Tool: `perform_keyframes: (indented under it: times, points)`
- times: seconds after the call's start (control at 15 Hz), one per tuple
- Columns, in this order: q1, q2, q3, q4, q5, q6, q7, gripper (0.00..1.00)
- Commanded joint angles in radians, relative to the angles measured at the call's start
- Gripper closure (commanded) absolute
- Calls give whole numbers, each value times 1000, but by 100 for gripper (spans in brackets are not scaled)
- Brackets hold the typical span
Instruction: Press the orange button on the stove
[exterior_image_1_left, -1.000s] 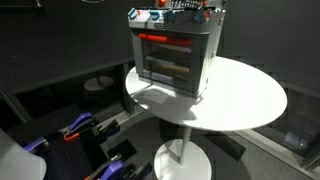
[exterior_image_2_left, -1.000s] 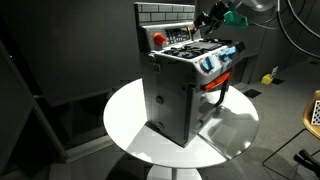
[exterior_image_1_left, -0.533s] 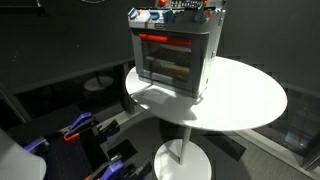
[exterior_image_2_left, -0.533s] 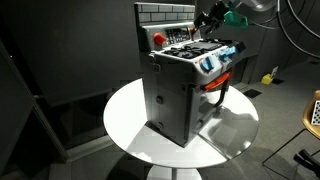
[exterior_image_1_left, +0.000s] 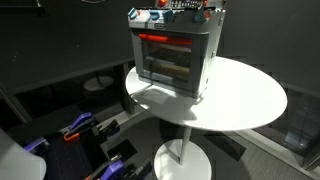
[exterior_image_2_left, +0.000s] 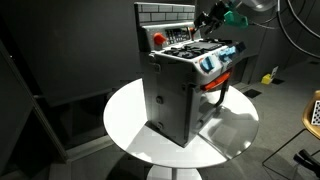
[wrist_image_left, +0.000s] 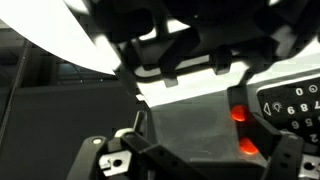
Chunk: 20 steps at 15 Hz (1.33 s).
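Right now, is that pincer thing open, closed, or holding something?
Pincer: open. It is above the top of the stove, small and dark in the exterior views, but the wrist view shows its jaws apart.

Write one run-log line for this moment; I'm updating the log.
gripper: over stove top rear | jaws: open | stove: upright on table | contact: unclear

In an exterior view the camera stands high and well back, looking down on the stove (exterior_image_1_left: 172, 58) door and the round table (exterior_image_1_left: 250, 100). In an exterior view set higher, it faces the stove's grey side (exterior_image_2_left: 168, 95). Both exterior views share stove and table. The wrist view sits very close over the stove top (wrist_image_left: 190, 125), blurred
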Motion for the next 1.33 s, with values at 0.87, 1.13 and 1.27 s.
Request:
perform_keyframes:
  times: [0.87, 1.13, 1.27]
  points:
    - [-11, -201, -6, -180, 13, -75, 5, 0]
    - [-27, -291, 2, -248, -16, -154, 25, 0]
    - [-23, -342, -9, -280, -35, -203, 48, 0]
